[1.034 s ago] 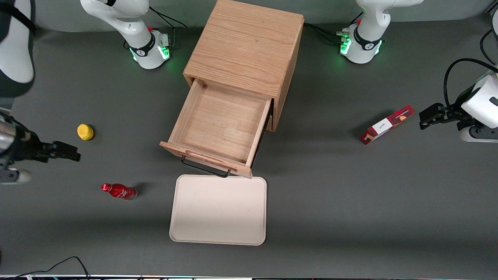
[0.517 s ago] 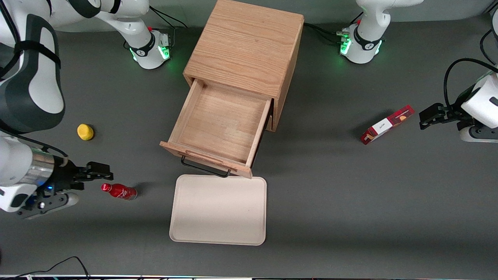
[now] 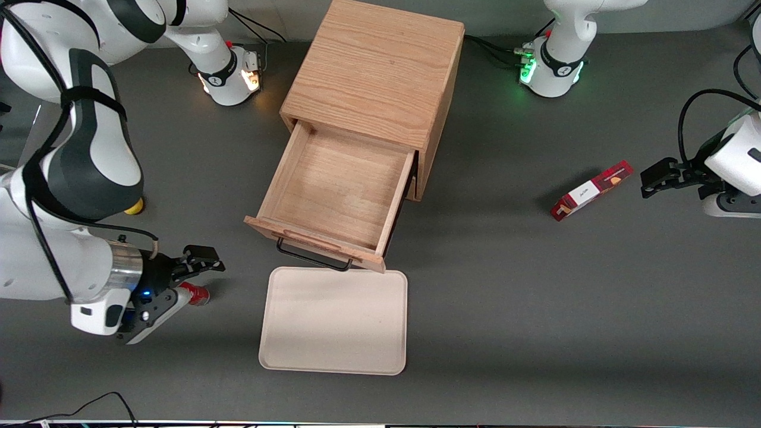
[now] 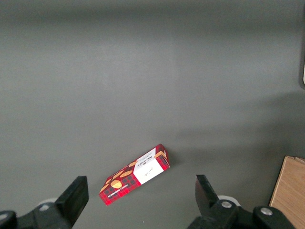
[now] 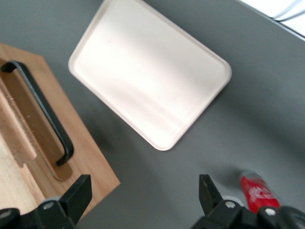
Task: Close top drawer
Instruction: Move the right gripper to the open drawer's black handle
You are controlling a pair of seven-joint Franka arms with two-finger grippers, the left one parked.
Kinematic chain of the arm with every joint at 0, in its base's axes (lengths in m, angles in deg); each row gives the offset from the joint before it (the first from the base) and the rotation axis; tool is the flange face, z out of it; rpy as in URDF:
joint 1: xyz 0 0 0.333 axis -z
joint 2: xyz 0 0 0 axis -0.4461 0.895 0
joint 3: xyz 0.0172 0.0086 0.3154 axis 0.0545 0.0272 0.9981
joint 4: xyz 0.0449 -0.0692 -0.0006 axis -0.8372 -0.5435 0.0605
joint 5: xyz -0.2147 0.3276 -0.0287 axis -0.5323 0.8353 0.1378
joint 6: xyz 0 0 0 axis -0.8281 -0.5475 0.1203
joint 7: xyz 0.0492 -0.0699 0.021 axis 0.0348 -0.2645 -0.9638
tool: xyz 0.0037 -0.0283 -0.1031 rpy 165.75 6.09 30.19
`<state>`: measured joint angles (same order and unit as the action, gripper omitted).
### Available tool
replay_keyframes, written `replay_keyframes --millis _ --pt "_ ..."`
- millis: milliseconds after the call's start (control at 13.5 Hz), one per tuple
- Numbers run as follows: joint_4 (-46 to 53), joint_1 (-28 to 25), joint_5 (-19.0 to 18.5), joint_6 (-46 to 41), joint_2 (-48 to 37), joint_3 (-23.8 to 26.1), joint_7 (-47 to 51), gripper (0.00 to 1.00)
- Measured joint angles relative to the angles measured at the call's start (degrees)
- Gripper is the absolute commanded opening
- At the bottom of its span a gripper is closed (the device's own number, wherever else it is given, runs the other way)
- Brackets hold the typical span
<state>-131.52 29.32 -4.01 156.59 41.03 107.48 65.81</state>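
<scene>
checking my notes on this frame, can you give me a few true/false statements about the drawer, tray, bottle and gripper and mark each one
1. The top drawer is pulled out and empty. True.
2. The gripper is shut on the drawer's black handle. False: it is open, above the table near the red bottle, apart from the handle.
3. The cream tray lies in front of the drawer. True.
4. The red bottle lies on the tray. False: it lies on the table beside the tray, toward the working arm's end.
5. The red snack box sits in the drawer. False: it lies on the table toward the parked arm's end.
</scene>
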Motion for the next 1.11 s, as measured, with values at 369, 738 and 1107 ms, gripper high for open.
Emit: replay_keyframes --millis 369,738,1107 --pt "0.5 -2.7 0.0 0.0 3.0 2.8 -0.7 1.0" --pt "0.5 -5.2 0.0 0.0 4.8 2.8 -0.7 1.0" --pt "0.6 -6.7 0.0 0.6 6.3 2.8 -0.7 1.0"
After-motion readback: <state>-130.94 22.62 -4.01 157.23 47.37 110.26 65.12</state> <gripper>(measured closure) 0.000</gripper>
